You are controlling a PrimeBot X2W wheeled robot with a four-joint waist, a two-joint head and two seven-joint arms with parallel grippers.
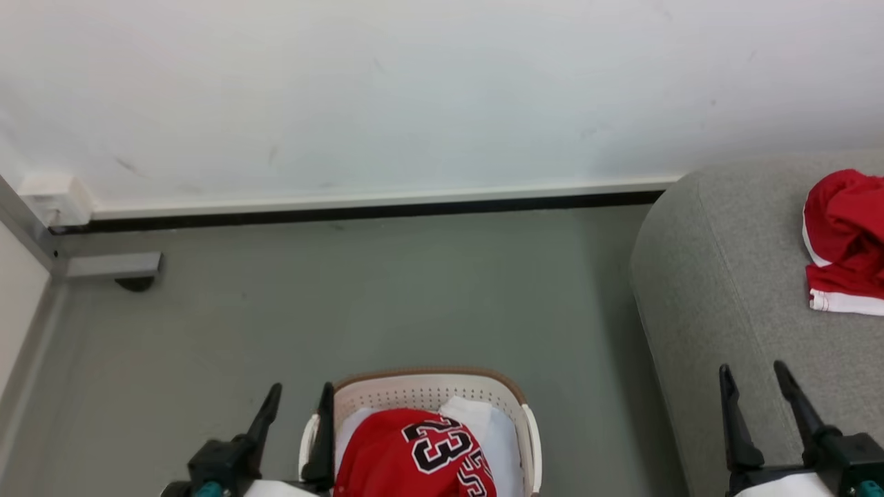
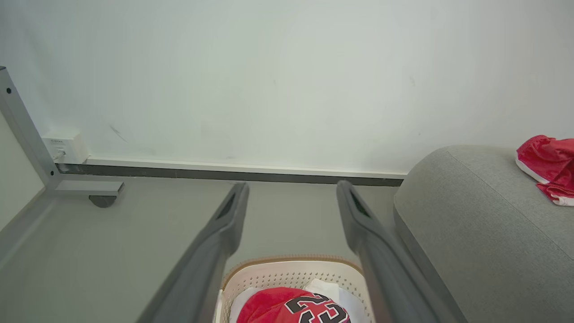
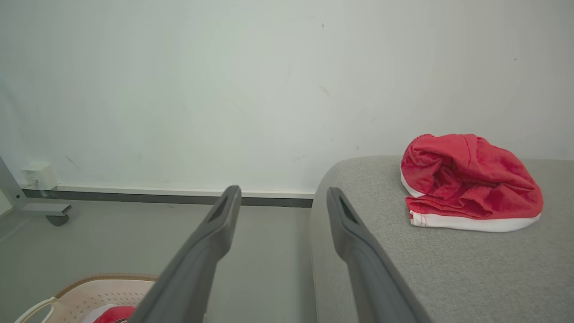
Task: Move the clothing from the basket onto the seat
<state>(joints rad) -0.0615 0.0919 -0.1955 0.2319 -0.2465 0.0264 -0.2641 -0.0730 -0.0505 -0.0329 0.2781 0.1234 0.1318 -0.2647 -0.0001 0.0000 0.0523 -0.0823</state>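
Observation:
A red jersey [image 1: 414, 455] with a black "23" lies bunched in the cream basket [image 1: 428, 386] at the bottom centre, over some white cloth [image 1: 487, 421]. The same jersey [image 2: 291, 309] and basket [image 2: 291, 273] sit low in the left wrist view. Red shorts [image 1: 846, 241] with white trim lie crumpled on the grey seat [image 1: 732, 276] at the right; the shorts [image 3: 466, 184] are clear in the right wrist view. My left gripper [image 1: 297, 407] is open above the basket's left rim. My right gripper [image 1: 753, 383] hangs open over the seat's front, holding nothing.
A white wall with a dark baseboard [image 1: 359, 207] runs across the back. A grey metal frame leg with a caster [image 1: 131, 273] stands at the left, near a white wall socket [image 1: 55, 197]. Grey floor [image 1: 387, 297] spreads between basket and wall.

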